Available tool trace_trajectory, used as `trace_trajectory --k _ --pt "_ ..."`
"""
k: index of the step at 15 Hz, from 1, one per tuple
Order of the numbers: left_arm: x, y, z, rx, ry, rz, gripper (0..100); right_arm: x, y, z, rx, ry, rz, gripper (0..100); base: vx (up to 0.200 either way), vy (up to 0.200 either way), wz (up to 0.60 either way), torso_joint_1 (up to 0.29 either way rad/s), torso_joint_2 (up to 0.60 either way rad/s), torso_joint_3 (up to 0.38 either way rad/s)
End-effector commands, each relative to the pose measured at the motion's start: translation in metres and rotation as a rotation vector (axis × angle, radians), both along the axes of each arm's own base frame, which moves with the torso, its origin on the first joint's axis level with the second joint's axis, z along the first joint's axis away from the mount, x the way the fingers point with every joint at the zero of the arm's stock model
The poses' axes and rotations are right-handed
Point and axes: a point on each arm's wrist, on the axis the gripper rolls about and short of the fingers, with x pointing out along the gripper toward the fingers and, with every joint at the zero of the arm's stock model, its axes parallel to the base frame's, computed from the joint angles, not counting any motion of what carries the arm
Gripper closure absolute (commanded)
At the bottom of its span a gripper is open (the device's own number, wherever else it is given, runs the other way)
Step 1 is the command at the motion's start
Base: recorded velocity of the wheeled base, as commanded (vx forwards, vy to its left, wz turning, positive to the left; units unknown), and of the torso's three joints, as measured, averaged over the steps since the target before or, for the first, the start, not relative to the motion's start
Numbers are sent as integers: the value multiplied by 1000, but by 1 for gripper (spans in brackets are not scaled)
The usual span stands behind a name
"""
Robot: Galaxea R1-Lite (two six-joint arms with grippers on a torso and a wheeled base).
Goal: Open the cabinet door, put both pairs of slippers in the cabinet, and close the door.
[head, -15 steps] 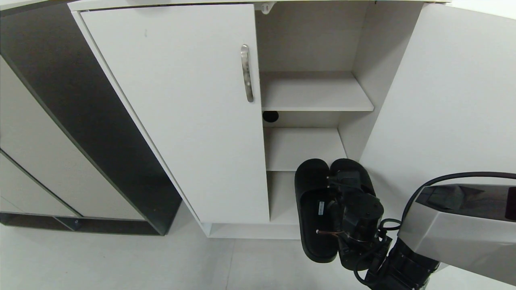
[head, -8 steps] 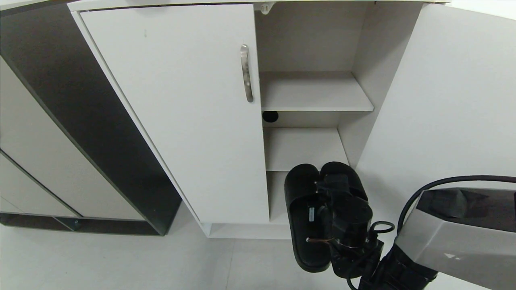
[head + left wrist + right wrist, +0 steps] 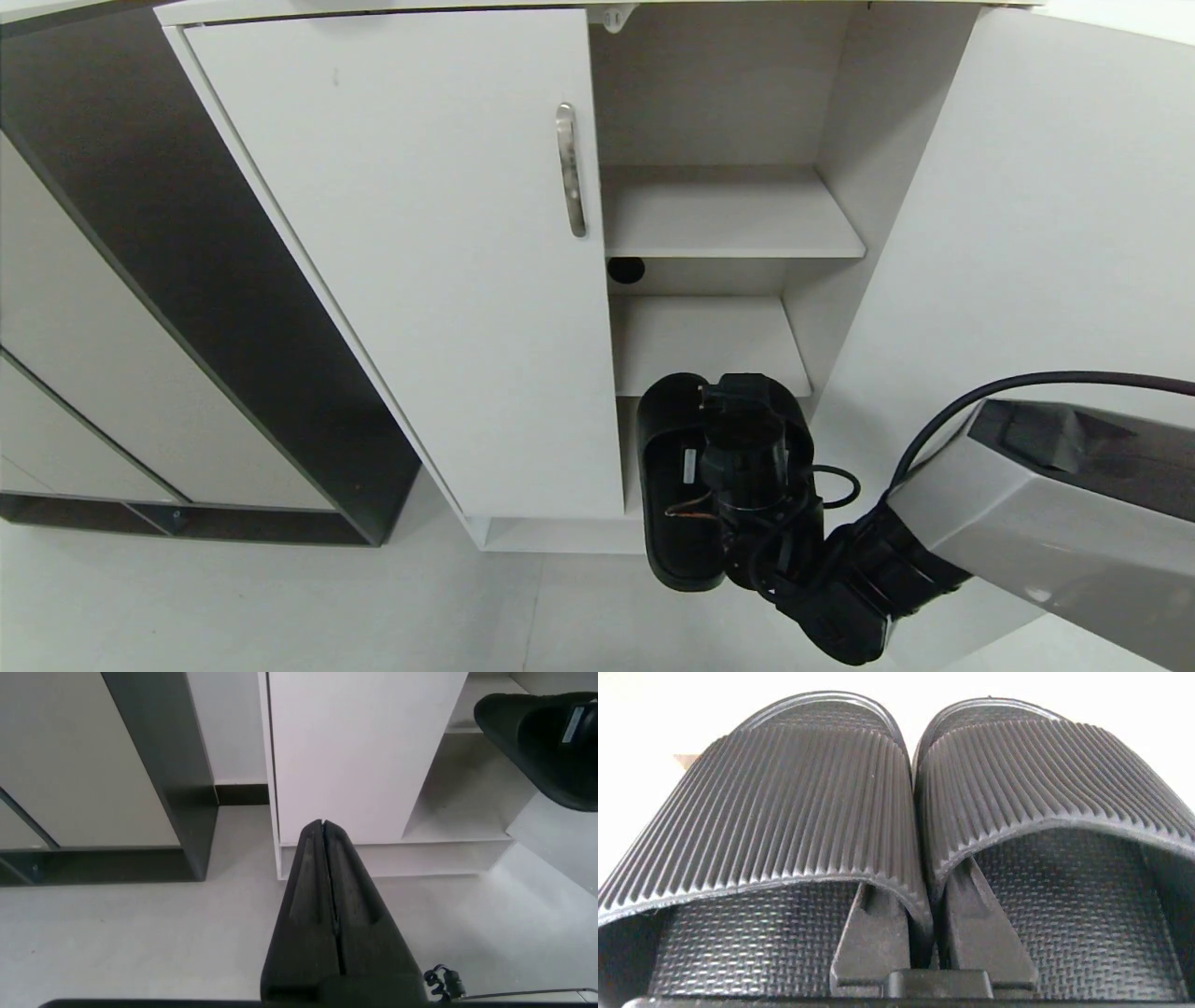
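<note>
Black ribbed slippers (image 3: 681, 467) hang side by side as one pair from our right jaws. One finger (image 3: 878, 943) is tucked under each strap, and the jaws are nearly closed, pinching the two touching inner walls between them. The pair sits off the floor (image 3: 280, 607), just in front of the open half of the cabinet (image 3: 845, 140), level with the gap under the middle shelf (image 3: 705, 341). What matters most for the next move, we judge, is the long axis. It runs from heels near our right arm (image 3: 1027, 504) to toes aimed into the cabinet, so the bottom compartment (image 3: 629, 448) lies straight ahead of the toes and a little lower. A forward, slightly downward push should seat the pair. The closed door (image 3: 420, 280) has its edge just beside the left slipper, and the open door (image 3: 1027, 233) stands to the right, so we see little room for sideways drift. Our left jaws are pressed fully together and hold nothing. They hover above the floor in front of the closed door, well apart from the slippers (image 3: 551, 737). The right arm is plainly the nearer one for this placement.
</note>
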Motion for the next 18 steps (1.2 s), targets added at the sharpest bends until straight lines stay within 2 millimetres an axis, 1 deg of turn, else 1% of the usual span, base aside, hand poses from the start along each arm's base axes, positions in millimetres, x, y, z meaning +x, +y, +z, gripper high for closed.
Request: trace_trajectory --k 1,3,5,9,12,13,15,17,18 --pt "0 0 0 0 1 -2 100 4 2 -9 -10 11 -4 100 0 0 0 0 0 0" --pt "0 0 0 0 1 0 100 5 1 -10 -6 13 8 100 0 0 0 0 0 0" --pt "0 0 0 0 1 0 100 8 -3 -10 -3 15 8 100 200 0 0 0 5 -2" --pt "0 0 0 0 1 -2 100 9 -4 -12 4 17 4 100 200 0 0 1 1 2" --pt "0 0 0 0 1 0 100 11 -2 -23 -8 35 9 100 200 0 0 5 2 5" --pt "0 0 0 0 1 -2 100 13 -1 -27 -11 41 21 100 0 0 0 0 0 0" --pt "0 0 0 0 1 0 100 22 -1 -27 1 34 32 100 0 0 0 0 0 0" --pt "0 0 0 0 1 0 100 38 -7 -20 28 16 65 100 0 0 0 0 0 0" --pt "0 0 0 0 1 -2 100 41 -7 -20 32 12 70 100 0 0 0 0 0 0"
